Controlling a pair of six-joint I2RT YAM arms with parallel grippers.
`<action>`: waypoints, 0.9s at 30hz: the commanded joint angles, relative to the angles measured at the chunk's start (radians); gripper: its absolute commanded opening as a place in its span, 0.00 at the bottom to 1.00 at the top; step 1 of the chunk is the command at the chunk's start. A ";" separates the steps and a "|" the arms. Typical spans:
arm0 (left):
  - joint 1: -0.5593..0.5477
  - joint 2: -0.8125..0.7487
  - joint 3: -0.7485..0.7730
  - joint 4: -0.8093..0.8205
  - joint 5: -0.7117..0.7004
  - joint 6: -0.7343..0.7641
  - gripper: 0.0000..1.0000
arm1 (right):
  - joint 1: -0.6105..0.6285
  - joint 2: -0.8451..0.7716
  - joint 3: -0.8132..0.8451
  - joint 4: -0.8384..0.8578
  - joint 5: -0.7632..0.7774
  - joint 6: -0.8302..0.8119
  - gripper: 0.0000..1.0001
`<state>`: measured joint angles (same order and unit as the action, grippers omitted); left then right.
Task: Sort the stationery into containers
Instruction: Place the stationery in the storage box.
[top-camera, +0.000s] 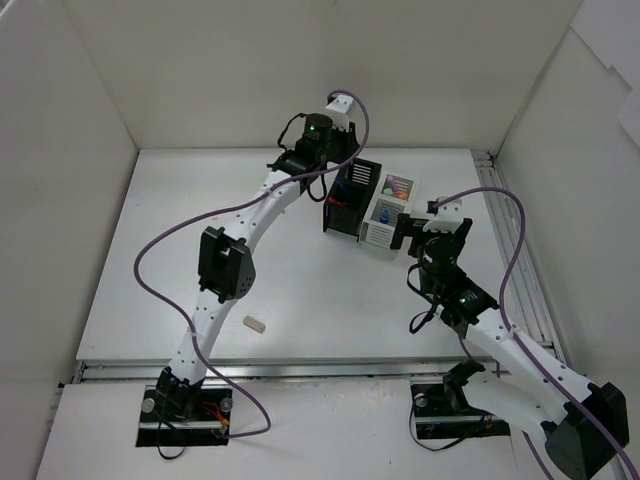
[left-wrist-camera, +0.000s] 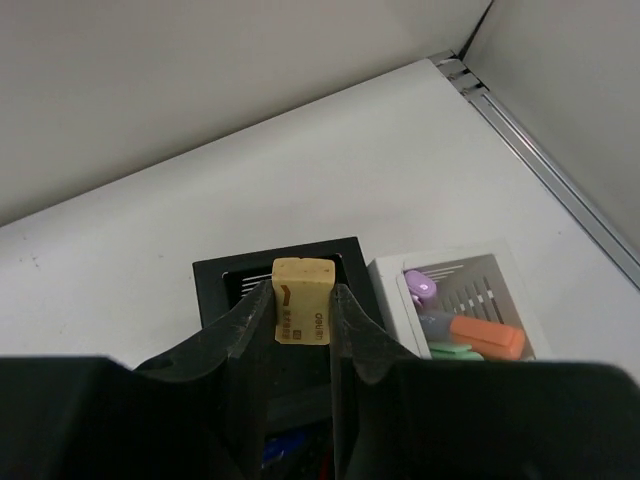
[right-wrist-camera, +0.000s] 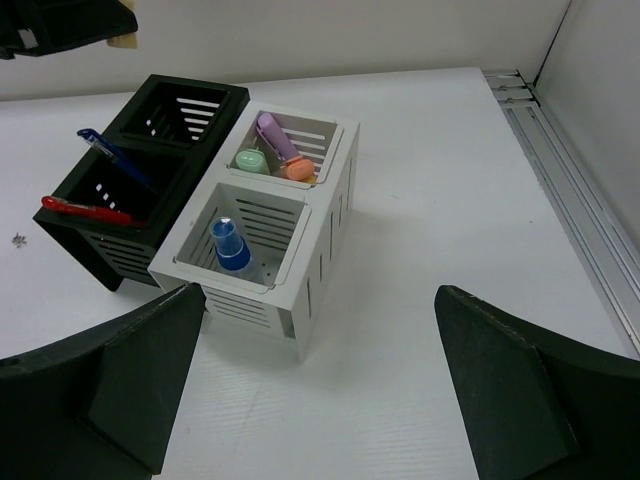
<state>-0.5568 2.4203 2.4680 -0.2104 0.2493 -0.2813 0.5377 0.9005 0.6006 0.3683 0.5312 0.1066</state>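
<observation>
My left gripper (left-wrist-camera: 301, 296) is shut on a beige eraser (left-wrist-camera: 303, 298) and holds it high above the black container (left-wrist-camera: 215, 275). In the right wrist view it hangs at the top left (right-wrist-camera: 70, 25). The black container (right-wrist-camera: 160, 130) holds a blue pen (right-wrist-camera: 110, 155) and a red pen (right-wrist-camera: 85, 210). The white container (right-wrist-camera: 335, 190) beside it holds a clear blue-capped tube (right-wrist-camera: 230, 245) in the near cell and a pink marker (right-wrist-camera: 272, 135) with green and orange items in the far cell. My right gripper (right-wrist-camera: 325, 390) is open and empty, just in front of the white container.
A small pale eraser (top-camera: 255, 324) lies loose on the table near the left arm's base. A metal rail (top-camera: 515, 250) runs along the table's right edge. White walls close in the back and both sides.
</observation>
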 joint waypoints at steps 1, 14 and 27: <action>-0.006 -0.010 0.025 0.186 -0.079 -0.048 0.00 | -0.010 -0.012 0.042 0.041 0.019 0.016 0.98; -0.025 0.057 -0.049 0.338 -0.113 -0.082 0.05 | -0.018 -0.025 0.028 0.038 0.033 0.018 0.98; -0.052 -0.130 -0.202 0.315 -0.117 0.004 0.69 | -0.022 -0.046 0.033 0.034 -0.045 -0.031 0.98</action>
<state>-0.6060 2.4432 2.2463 0.0441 0.1356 -0.3099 0.5228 0.8814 0.6006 0.3408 0.5171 0.1001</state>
